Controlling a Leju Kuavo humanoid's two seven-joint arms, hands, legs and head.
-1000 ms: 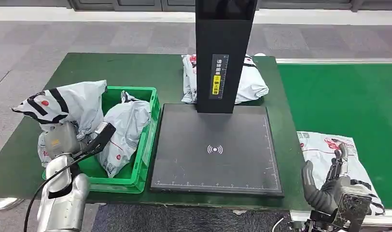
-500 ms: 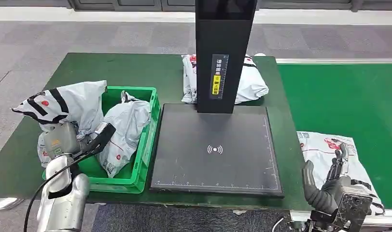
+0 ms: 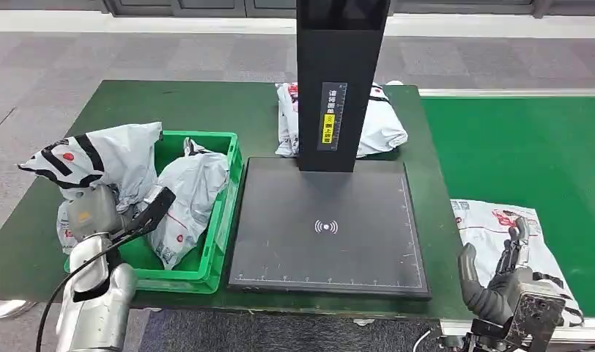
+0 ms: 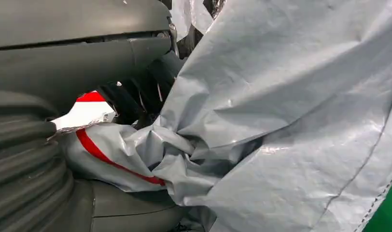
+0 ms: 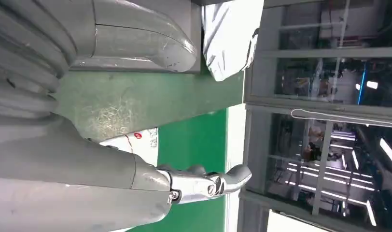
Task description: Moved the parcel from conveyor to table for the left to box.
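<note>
A white and grey parcel (image 3: 492,220) with red and black print lies on the green conveyor (image 3: 529,147), close to the table's edge. My right hand (image 3: 500,282) hovers over its near end with the fingers apart and nothing in them; the right wrist view shows the same spread hand (image 5: 63,145) and a corner of the parcel (image 5: 138,140). My left hand (image 3: 97,213) grips a crumpled grey parcel (image 3: 104,158) with black stripes at the left rim of the green box (image 3: 225,213). In the left wrist view its dark fingers (image 4: 131,96) bunch the grey film (image 4: 281,121).
Another grey parcel (image 3: 192,191) lies inside the box. A black scanner pad (image 3: 327,220) with a tall black column (image 3: 338,88) fills the middle of the green table (image 3: 207,106). A further parcel (image 3: 382,125) sits behind the column.
</note>
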